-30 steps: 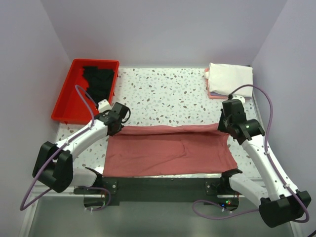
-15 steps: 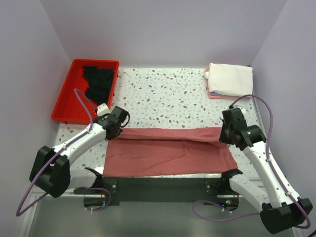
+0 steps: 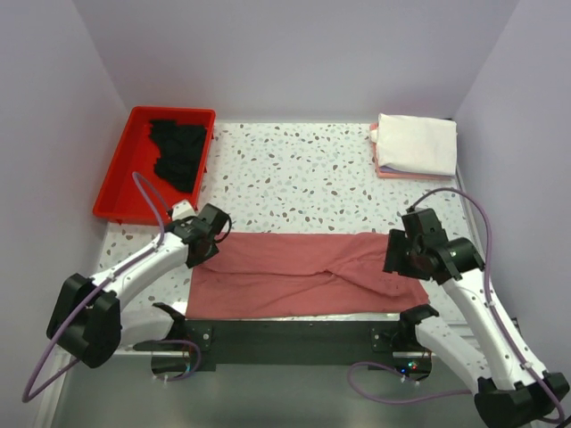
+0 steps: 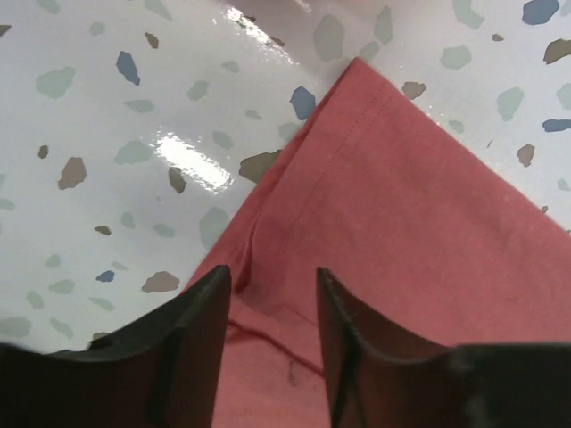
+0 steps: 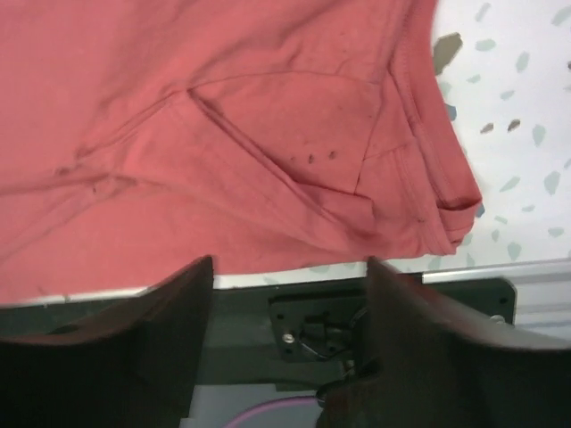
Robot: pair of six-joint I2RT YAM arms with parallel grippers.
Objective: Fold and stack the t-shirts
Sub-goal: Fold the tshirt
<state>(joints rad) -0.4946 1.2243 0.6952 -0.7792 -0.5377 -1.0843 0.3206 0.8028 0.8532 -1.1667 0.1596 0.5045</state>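
A dusty-rose t-shirt (image 3: 303,272) lies folded flat along the table's front edge. My left gripper (image 3: 211,242) hovers open over its far left corner; in the left wrist view the hemmed cloth (image 4: 428,205) lies under and between the parted fingers (image 4: 201,330), and the gripper (image 4: 272,299) grips nothing. My right gripper (image 3: 401,256) is open over the shirt's right end, where the cloth (image 5: 223,134) is creased with a bunched sleeve (image 5: 446,201). Nothing sits between the right gripper's (image 5: 290,281) fingers. A black t-shirt (image 3: 178,147) lies in the tray. A folded white t-shirt (image 3: 417,143) tops pinkish ones (image 3: 393,173) at the back right.
The red plastic tray (image 3: 114,183) stands at the back left. Speckled table (image 3: 303,178) stretches between tray and stack. A black mounting plate (image 3: 294,334) and both arm bases run along the near edge, also seen below the shirt as the black mount (image 5: 321,321).
Both grippers carried the shirt's far edge toward the front, laid it down and opened, letting go. The shirt is now a narrower folded band.
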